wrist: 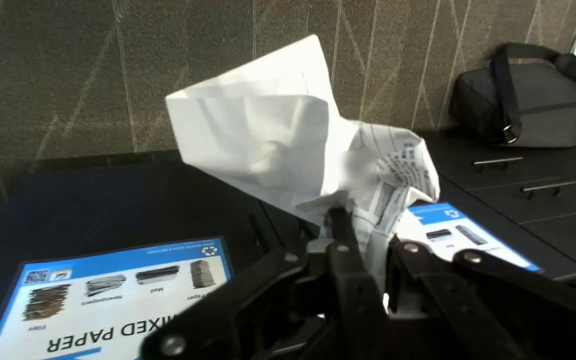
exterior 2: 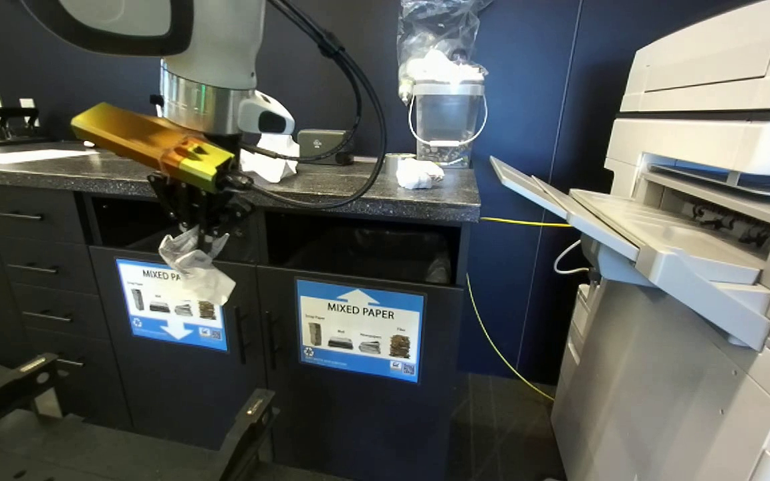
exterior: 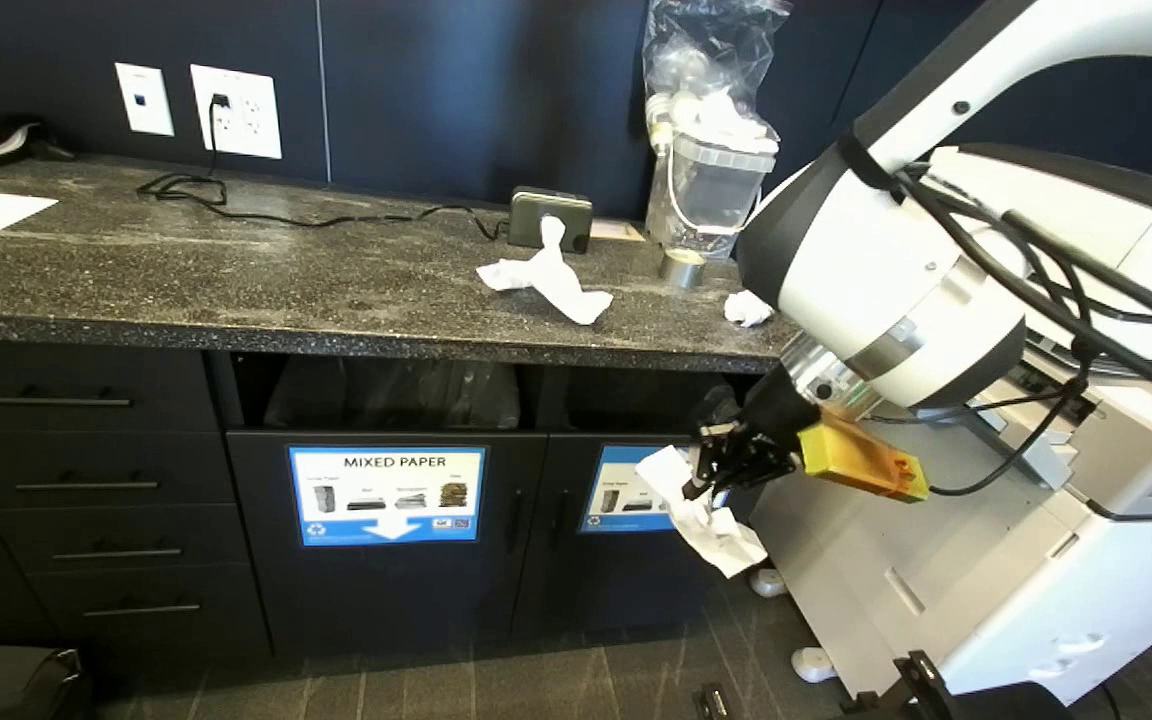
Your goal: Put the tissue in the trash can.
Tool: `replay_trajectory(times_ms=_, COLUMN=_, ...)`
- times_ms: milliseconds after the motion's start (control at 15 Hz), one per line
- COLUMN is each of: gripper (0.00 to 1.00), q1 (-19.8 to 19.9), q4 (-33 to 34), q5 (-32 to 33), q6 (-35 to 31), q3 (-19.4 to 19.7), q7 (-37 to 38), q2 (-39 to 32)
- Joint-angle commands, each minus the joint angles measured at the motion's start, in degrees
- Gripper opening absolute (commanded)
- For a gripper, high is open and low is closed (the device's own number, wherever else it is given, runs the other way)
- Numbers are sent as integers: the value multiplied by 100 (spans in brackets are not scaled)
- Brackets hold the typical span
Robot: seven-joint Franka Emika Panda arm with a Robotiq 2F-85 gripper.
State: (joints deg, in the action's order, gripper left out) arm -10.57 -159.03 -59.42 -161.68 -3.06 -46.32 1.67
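One tissue (wrist: 288, 135), centre of the wrist view, and the gripper (wrist: 366, 237) has it pinched, fingers (wrist: 340, 230) in close on either side; blurred there, so I can't swear to the gap. Two bins in an exterior view: trash can (exterior 2: 358, 417) at bottom centre, neighbouring bin (exterior 2: 174, 377) lower left, both marked MIXED PAPER, the tissue out front, hiding part of the left label (exterior 2: 158, 321). Two loose papers on the counter (exterior: 316, 280) in an exterior view: crumpled sheet (exterior: 551, 275) upper centre, paper ball (exterior: 747, 309) to its right. One tape roll (exterior: 682, 268), one bucket (exterior: 711, 190), one small box (exterior: 576, 215), one printer (exterior: 986, 540) far right.
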Motion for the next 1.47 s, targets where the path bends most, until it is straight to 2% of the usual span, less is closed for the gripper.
replay_trajectory(times_ms=0, gripper=12, q1=-253, q4=-2, q5=-734, q6=-586, q3=-237, q7=-923, q2=-367)
replay_trajectory(times_ms=333, gripper=12, q1=-414, q4=224, q5=-2185, q6=-1244, q3=-580, q7=-2522, q2=-889)
replay_trajectory(times_ms=600, gripper=12, q1=-420, q4=658, q5=-3369, q6=-1357, q3=-777, q7=-4273, q2=-1229)
replay_trajectory(times_ms=800, gripper=12, q1=-515, q4=1044, q5=-4166, q6=-1389, q3=-746, q7=-5592, q2=-1432)
replay_trajectory(times_ms=933, gripper=12, q1=-641, q4=1288, q5=-4805, q6=-1389, q3=-537, q7=-6436, q2=-1420)
replay_trajectory(times_ms=1067, gripper=12, q1=-859, q4=1535, q5=-5539, q6=-1297, q3=-145, q7=-7272, q2=-1403)
replay_trajectory(times_ms=1200, gripper=12, q1=-1185, q4=1721, q5=-6199, q6=-1145, q3=438, q7=-8123, q2=-1389)
replay_trajectory(times_ms=1400, gripper=12, q1=-1738, q4=1930, q5=-7247, q6=-671, q3=1510, q7=-9390, q2=-1588)
